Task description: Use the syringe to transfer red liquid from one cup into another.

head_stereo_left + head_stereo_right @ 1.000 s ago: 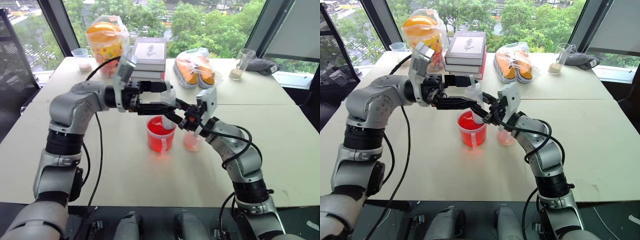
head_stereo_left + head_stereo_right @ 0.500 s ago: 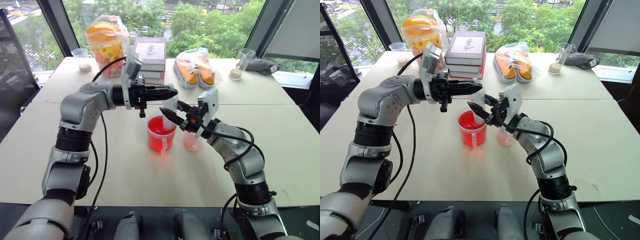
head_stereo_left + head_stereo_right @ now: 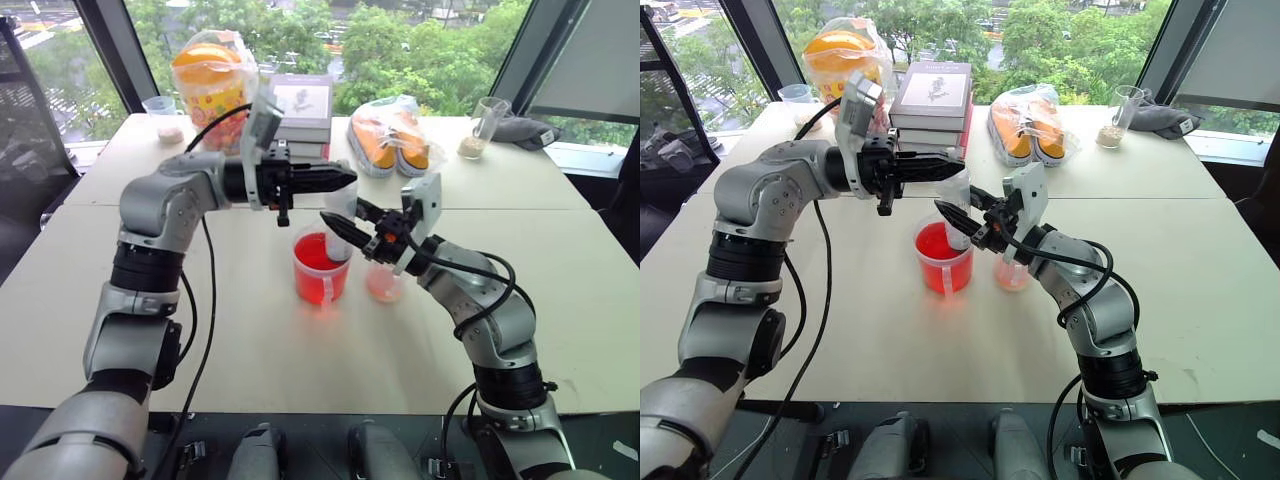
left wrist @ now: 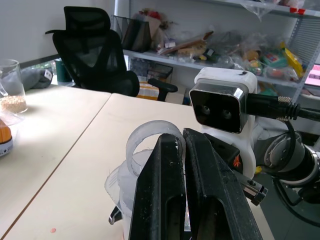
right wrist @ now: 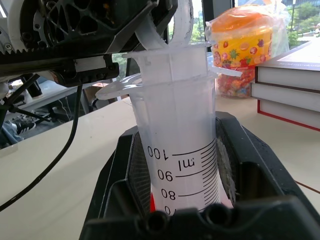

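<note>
syringe (image 5: 177,150) upright over red cup (image 3: 322,268), barrel clamped in right gripper (image 3: 345,228) fingers | left gripper (image 3: 335,180) fingers pressed together at plunger ring (image 4: 150,142) | pink handled cup (image 3: 384,283) just beside red cup, under right arm | behind on desk (image 3: 250,340): books (image 3: 932,98), snack tub (image 3: 210,85), bagged sneakers (image 3: 392,135), grain cups (image 3: 482,125)

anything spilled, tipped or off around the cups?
Nothing stands out. The larger clear plastic cup of red liquid and the smaller pale-pink handled cup stand upright on the pale table, with no spill visible around them.
</note>
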Robot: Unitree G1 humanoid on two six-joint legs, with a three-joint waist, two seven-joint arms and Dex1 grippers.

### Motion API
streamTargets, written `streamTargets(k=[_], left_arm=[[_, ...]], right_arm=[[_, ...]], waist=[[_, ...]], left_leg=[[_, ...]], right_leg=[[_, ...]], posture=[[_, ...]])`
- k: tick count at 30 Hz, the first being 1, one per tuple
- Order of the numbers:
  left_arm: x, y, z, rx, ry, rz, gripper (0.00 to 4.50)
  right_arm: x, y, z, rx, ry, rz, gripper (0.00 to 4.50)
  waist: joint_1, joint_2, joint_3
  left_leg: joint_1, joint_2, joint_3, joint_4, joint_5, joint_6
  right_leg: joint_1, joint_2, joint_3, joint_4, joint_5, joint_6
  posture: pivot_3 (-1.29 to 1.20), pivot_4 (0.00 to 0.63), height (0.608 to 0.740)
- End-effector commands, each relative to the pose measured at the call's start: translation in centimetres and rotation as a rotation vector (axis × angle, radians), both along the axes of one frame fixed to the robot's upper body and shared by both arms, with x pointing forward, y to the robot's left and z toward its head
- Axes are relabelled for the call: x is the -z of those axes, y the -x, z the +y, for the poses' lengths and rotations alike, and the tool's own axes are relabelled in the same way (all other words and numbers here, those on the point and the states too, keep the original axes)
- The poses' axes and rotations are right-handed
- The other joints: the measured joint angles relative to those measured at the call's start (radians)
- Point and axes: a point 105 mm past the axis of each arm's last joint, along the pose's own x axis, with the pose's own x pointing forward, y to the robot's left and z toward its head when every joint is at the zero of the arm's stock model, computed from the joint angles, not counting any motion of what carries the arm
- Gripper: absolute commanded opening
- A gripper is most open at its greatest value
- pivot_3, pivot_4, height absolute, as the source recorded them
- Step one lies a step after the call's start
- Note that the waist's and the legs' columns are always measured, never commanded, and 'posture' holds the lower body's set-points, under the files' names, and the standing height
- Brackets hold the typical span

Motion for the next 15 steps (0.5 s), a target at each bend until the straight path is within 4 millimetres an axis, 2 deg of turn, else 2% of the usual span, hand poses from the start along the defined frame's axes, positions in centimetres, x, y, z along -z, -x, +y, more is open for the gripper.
streamTargets(k=[1, 15], left_arm=[[-4.35, 0.29, 0.67, -0.041, 0.076, -0.167, 0.02], [-5.29, 0.31, 0.7, -0.042, 0.09, -0.2, 0.02]], right_arm=[[0.42, 1.37, 1.99, -0.109, 0.015, 0.009, 1.43], [0.41, 1.3, 2.29, -0.119, 0.016, 0.007, 1.43]], waist=[[0.0, 0.0, 0.0], [0.0, 0.0, 0.0]], left_leg=[[0.0, 0.0, 0.0, 0.0, 0.0, 0.0], [0.0, 0.0, 0.0, 0.0, 0.0, 0.0]], right_leg=[[0.0, 0.0, 0.0, 0.0, 0.0, 0.0], [0.0, 0.0, 0.0, 0.0, 0.0, 0.0]], posture=[[0.0, 0.15, 0.74], [0.0, 0.15, 0.74]])
